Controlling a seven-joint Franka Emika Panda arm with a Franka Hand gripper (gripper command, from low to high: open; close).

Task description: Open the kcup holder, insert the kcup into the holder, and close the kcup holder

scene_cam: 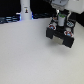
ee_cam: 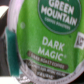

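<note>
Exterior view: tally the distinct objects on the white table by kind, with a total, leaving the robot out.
Black kcup holder: 1
Kcup with green lid, held in the gripper above the holder: 1
Total: 2

On my exterior feed I see a broad pale table (scene_cam: pixel 27 55) filling most of the picture, its surface plain and slightly blurred. Towards the far edge, on the exterior view's left, a tall white robot column (scene_cam: pixel 24 10) stands upright, with a small dark mark on its body that I cannot read. Behind it runs a dark strip of background clutter (scene_cam: pixel 10 19) with bluish glints; I cannot tell what the items there are.
</note>
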